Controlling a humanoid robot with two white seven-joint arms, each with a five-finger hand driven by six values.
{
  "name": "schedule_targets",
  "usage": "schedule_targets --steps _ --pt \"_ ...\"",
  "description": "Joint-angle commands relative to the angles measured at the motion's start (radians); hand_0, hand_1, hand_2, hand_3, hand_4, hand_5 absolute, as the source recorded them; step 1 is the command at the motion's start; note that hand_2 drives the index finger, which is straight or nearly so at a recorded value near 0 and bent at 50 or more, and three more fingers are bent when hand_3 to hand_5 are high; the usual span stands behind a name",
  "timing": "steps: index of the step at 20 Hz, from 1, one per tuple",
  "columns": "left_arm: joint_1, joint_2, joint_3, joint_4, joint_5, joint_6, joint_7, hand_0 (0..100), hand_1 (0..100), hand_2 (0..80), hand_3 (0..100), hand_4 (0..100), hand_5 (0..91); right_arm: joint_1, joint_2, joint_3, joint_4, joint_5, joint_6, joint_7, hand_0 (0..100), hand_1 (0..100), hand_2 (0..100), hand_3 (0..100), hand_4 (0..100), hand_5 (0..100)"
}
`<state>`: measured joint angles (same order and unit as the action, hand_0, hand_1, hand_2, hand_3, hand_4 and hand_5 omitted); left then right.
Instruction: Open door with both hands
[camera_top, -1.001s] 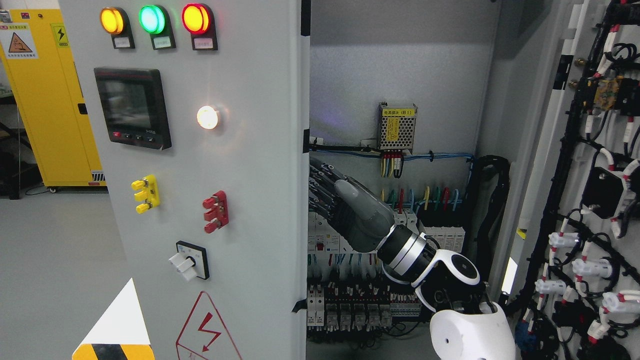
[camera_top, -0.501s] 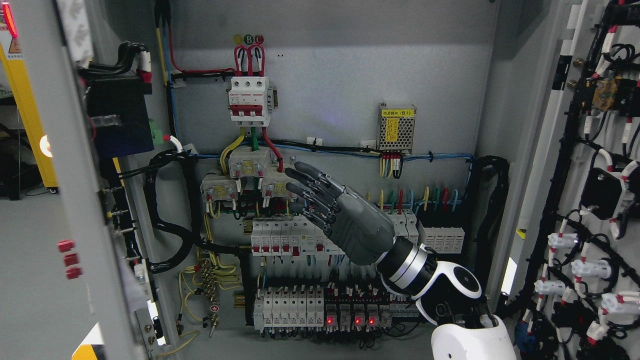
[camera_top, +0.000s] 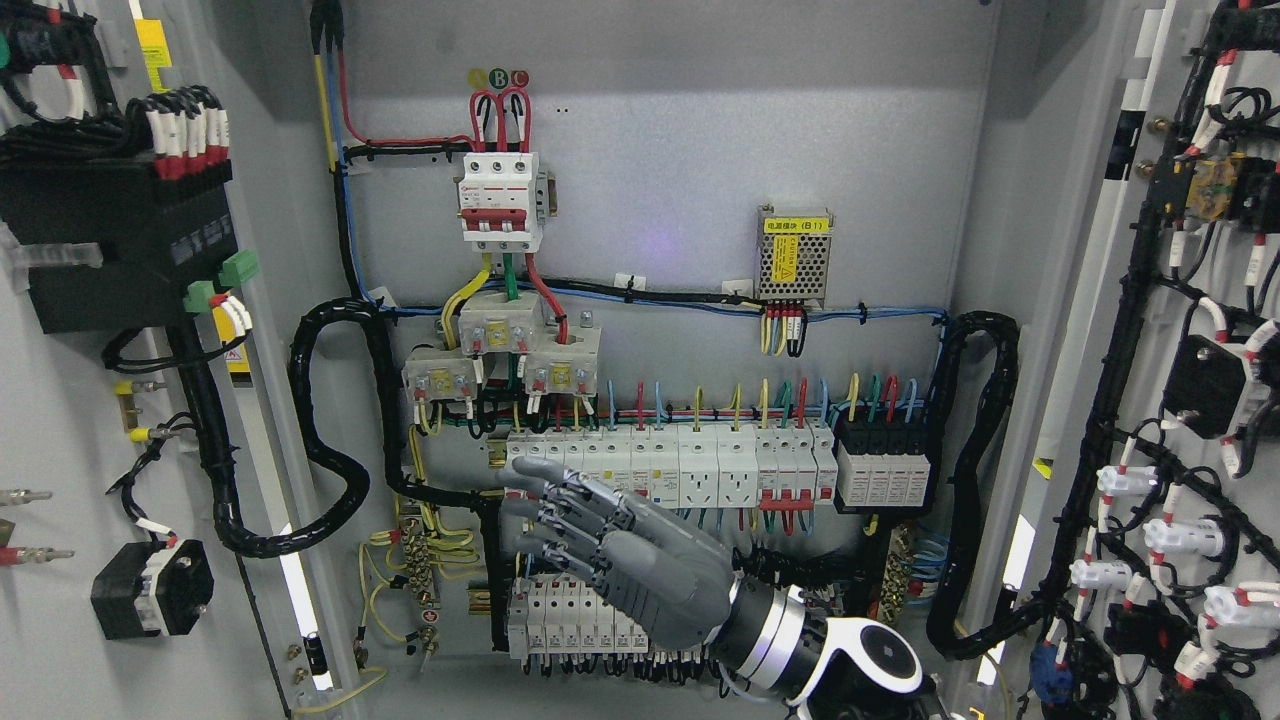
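On the grey back panel (camera_top: 700, 130) of the cabinet, a white three-pole breaker (camera_top: 500, 200) with red levers sits near the top, with red looped wires above it. To its right hangs a small perforated metal power supply (camera_top: 793, 255) with a yellow label. Below the breaker are three grey terminal blocks (camera_top: 505, 350) with yellow tags. A long row of white circuit breakers (camera_top: 690, 465) runs across the middle, with coloured wires going into its top side. At the right end of this row stands a black module (camera_top: 882, 455). A thick black cable conduit (camera_top: 330, 440) makes a loop on the left, and another conduit (camera_top: 985, 480) curves down on the right.
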<state>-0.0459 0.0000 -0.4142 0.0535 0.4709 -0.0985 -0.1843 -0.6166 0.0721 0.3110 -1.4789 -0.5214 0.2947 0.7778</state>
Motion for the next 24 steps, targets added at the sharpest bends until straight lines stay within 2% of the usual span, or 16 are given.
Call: schedule_targets --steps 1,5,9,11,14,15,24 --pt "0.0 -0.014 0.0 0.0 0.0 0.0 0.0 12 56 0.0 0 0 0.0 0.064 -0.018 0.258 -0.107 0.001 -0.005 -0.015 0 50 4 0 0 0" --pt "0.0 -0.014 0.0 0.0 0.0 0.0 0.0 12 56 0.0 0 0 0.0 0.097 -0.008 0.361 -0.084 0.011 -0.009 -0.018 0 50 4 0 0 0" --pt "0.0 -0.014 0.0 0.0 0.0 0.0 0.0 12 56 0.0 0 0 0.0 0.087 0.009 0.425 -0.083 0.009 -0.012 -0.018 0 50 4 0 0 0" --pt "0.0 -0.014 0.0 0.0 0.0 0.0 0.0 12 56 0.0 0 0 0.0 0.075 0.037 0.442 -0.074 0.011 -0.012 -0.04 0 50 4 0 0 0" --pt "0.0 -0.014 0.0 0.0 0.0 0.0 0.0 12 56 0.0 0 0 0.0 0.041 0.073 0.444 -0.032 0.009 -0.014 -0.136 0 50 4 0 0 0" --pt "0.0 -0.014 0.0 0.0 0.0 0.0 0.002 12 56 0.0 0 0 0.0 0.034 0.074 0.444 -0.029 0.008 -0.014 -0.146 0 50 4 0 0 0" --pt "0.0 -0.014 0.0 0.0 0.0 0.0 0.0 12 56 0.0 0 0 0.0 -0.008 0.075 0.496 -0.055 0.004 -0.012 -0.144 0 50 4 0 0 0"
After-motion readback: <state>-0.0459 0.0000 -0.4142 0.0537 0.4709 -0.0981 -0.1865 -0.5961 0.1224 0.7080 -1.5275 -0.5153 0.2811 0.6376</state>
